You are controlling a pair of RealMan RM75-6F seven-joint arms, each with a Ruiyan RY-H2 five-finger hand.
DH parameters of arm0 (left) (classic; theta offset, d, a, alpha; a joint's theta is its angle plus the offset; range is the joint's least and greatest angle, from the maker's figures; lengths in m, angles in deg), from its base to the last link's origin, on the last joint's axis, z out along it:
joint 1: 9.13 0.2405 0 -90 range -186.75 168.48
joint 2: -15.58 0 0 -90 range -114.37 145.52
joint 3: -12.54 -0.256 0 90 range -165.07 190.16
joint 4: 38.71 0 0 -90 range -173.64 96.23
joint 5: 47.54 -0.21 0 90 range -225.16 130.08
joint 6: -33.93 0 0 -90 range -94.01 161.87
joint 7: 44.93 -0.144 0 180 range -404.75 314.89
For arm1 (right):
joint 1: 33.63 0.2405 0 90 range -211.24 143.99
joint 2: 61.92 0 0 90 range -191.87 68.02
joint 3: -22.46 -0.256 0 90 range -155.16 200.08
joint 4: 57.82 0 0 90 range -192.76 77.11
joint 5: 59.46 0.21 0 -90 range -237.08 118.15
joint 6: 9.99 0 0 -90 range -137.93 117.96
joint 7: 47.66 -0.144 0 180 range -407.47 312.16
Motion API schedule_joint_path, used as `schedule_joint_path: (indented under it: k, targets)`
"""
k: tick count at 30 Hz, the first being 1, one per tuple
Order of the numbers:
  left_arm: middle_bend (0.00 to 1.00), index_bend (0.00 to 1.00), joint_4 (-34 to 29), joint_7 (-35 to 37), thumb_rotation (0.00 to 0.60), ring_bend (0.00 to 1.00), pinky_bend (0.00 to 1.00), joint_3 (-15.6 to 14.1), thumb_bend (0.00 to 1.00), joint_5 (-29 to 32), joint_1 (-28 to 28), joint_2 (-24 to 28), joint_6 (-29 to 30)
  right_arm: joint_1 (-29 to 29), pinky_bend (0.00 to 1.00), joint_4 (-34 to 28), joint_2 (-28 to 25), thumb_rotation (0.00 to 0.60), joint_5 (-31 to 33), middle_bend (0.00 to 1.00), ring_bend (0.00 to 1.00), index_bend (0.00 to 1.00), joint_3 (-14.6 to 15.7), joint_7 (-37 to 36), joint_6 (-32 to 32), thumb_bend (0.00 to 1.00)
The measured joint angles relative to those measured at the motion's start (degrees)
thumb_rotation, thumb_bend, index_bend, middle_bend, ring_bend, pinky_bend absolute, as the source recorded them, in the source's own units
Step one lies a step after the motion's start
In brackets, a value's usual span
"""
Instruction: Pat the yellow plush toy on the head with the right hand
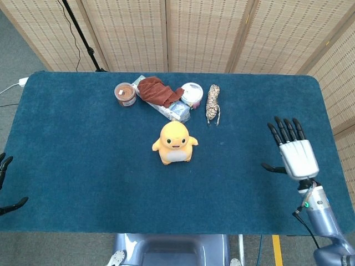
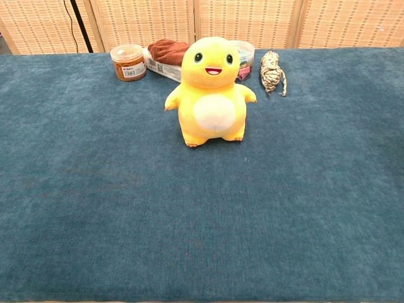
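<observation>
The yellow plush toy [image 1: 175, 143] stands upright near the middle of the blue table, facing the robot; the chest view shows its smiling face and white belly [image 2: 212, 91]. My right hand [image 1: 294, 150] hovers far to the toy's right, near the table's right edge, fingers spread and holding nothing. It is outside the chest view. Only the dark fingertips [image 1: 4, 166] of my left hand [image 1: 6, 185] show at the left edge of the head view, apart and empty.
Behind the toy, along the far side, stand an orange-lidded jar [image 1: 125, 93], a brown cloth [image 1: 158, 91] on a flat packet, a round white container [image 1: 192, 93] and a coiled rope [image 1: 212, 103]. A black stand pole [image 1: 80, 33] rises beyond the table's far left.
</observation>
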Motion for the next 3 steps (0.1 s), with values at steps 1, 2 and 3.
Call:
schedule_joint_path:
  k: [1, 2, 3]
  targets:
    - [0.0, 0.0, 0.08, -0.03, 0.6, 0.0, 0.0, -0.09, 0.0, -0.23, 0.07, -0.06, 0.18, -1.34, 0.0, 1.13, 0.21, 0.342, -0.17, 0.0, 0.0, 0.0, 0.55, -1.1, 0.66, 0.0]
    - [0.0, 0.0, 0.16, -0.07, 0.6, 0.0, 0.0, -0.18, 0.0, -0.43, 0.13, -0.12, 0.3, -3.08, 0.0, 2.66, 0.59, 0.344, -0.39, 0.0, 0.0, 0.0, 1.24, -2.59, 1.49, 0.0]
    - [0.0, 0.0, 0.29, -0.17, 0.6, 0.0, 0.0, -0.29, 0.0, -0.64, 0.18, -0.21, 0.4, -4.27, 0.0, 3.8, 0.93, 0.348, -0.55, 0.0, 0.0, 0.0, 1.69, -3.6, 2.09, 0.0]
